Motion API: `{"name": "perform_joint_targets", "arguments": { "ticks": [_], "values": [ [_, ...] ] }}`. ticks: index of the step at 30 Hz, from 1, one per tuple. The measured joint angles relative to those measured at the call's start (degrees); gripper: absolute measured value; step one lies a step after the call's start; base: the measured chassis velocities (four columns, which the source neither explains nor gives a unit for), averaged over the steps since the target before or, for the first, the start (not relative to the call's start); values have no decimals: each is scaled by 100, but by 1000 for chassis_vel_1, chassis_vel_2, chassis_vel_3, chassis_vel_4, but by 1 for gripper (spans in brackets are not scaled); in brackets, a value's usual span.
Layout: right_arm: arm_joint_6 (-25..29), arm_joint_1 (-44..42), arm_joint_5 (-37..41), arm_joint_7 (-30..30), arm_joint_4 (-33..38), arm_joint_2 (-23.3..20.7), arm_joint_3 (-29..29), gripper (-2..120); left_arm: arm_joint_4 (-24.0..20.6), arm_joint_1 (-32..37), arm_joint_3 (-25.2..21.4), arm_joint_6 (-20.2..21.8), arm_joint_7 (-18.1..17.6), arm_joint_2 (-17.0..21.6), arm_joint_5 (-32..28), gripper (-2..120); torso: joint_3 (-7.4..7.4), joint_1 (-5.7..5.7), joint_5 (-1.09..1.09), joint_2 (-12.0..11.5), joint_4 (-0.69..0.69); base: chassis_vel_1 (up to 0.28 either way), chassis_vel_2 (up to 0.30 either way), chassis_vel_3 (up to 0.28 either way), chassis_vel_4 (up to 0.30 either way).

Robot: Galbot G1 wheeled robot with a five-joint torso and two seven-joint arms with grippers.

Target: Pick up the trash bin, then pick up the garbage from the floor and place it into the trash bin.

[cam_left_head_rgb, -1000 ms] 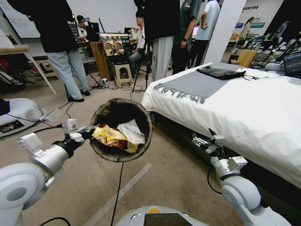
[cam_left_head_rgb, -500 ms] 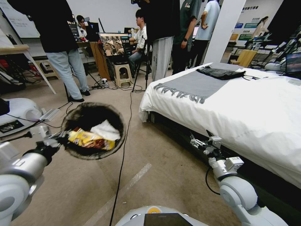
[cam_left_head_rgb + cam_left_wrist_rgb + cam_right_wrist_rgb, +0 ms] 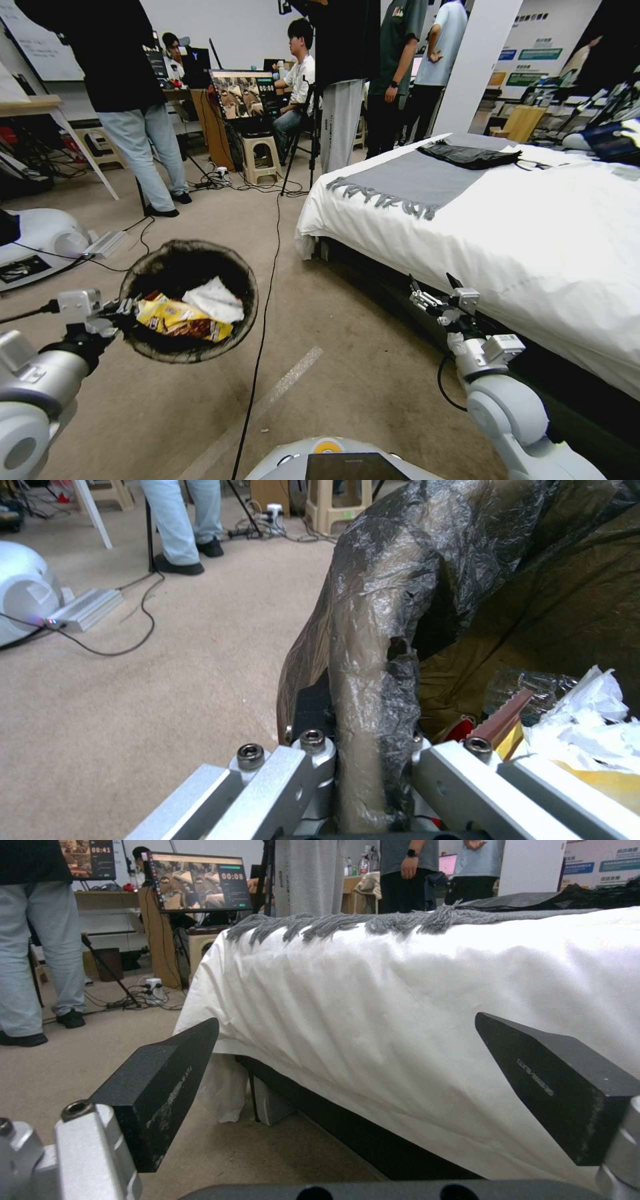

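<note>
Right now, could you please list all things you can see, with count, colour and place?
trash bin: one, dark liner over rim, held above the floor at the robot's left.
snack wrapper: one, yellow, inside the bin.
tissue: one, white, inside the bin.
bed: one, white cover, at the right.
throw: one, grey, fringed, across the bed.
cables: several, black, on the floor.
stools: at least two, beige, beyond.
left tool: shut on the bin's rim.
right tool: open, low beside the bed.
</note>
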Motion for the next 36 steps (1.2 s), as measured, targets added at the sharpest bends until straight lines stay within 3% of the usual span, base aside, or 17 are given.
{"name": "perform_joint_targets", "arguments": {
  "ticks": [10, 18, 25, 36],
  "values": [
    [133, -378, -449, -20, 247, 469, 33, 100, 0, 305, 257, -10, 51, -521, 374, 2, 0, 0, 0, 0, 2, 0, 0, 0, 0],
    [362, -717, -1055, -90, 373, 907, -3, 100, 0, 279, 594, 5, -57, -596, 758, 2, 0, 0, 0, 0, 2, 0, 0, 0, 0],
    [392, -676, -1186, -103, 330, 929, -59, 100, 0, 129, 818, 39, -211, -591, 941, 2, 0, 0, 0, 0, 2, 0, 0, 0, 0],
    [423, -697, -1207, -101, 254, 962, -10, 100, 0, -6, 1109, 73, -438, -884, 1178, 2, 0, 0, 0, 0, 2, 60, 62, 63, 56]
  ]
}}
